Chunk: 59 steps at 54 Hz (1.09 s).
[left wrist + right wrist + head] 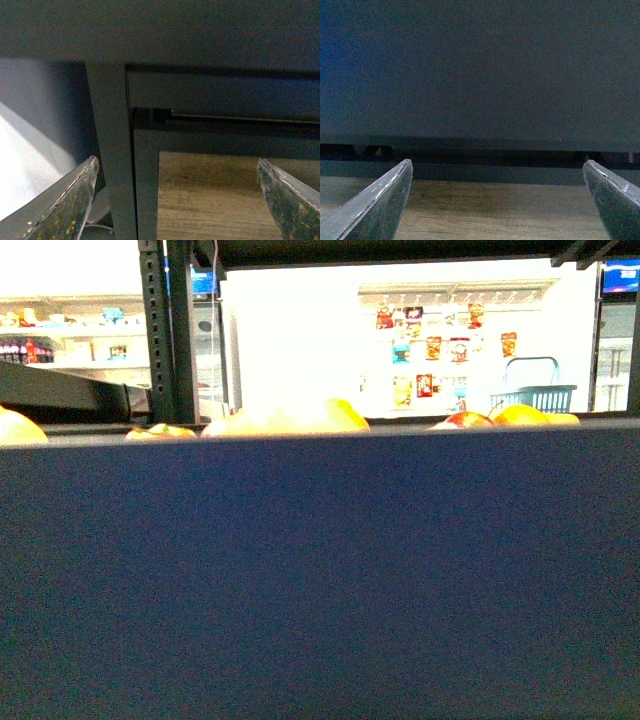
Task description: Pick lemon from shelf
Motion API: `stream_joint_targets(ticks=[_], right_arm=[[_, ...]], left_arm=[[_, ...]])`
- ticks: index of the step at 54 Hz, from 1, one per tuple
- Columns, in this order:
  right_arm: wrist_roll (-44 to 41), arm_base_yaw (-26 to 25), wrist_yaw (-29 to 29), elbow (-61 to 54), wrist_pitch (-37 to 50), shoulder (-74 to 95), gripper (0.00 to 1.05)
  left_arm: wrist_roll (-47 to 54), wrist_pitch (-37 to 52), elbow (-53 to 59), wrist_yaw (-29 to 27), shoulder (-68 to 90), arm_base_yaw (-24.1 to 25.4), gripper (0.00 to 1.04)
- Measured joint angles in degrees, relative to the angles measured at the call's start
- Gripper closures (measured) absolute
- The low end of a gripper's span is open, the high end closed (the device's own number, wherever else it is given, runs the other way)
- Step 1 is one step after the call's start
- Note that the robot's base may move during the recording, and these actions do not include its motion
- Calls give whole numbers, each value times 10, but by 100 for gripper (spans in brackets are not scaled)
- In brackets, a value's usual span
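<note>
The shelf [320, 570] takes up most of the front view: its dark, flat raised lip covers the whole lower part of the picture, and a black perforated upright post [165, 330] rises at the left. Behind it, washed out by strong light, stand white wall shelves [70, 335] with small goods and a blue basket [535, 392]. A row of fruit tops shows just over the lip. The lemon [325, 416] sits near the middle of that row, on the tier behind the lip. Only its upper curve shows, smooth and bright yellow, bleached almost white on its left by the glare, so its full outline cannot be made out. The other fruits [520, 415] to its right look more orange and reddish. In the left wrist view the left hand [176, 161] is spread wide with nothing between its fingers, facing the shelf's grey frame post [112, 150] and a brown wood-grain panel [215, 200]. The right hand [497, 161] is likewise spread wide and holds nothing, facing a dark shelf face above the same wood grain.
</note>
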<state>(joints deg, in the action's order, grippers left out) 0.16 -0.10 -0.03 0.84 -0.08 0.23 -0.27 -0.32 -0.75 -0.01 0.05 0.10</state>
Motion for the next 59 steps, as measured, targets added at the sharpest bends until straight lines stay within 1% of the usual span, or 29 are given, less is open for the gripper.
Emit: stream_joint_targets(ticks=[59], right_arm=[[0, 0, 0, 0, 0, 0, 2]], left_arm=[[0, 0, 0, 0, 0, 0, 8]])
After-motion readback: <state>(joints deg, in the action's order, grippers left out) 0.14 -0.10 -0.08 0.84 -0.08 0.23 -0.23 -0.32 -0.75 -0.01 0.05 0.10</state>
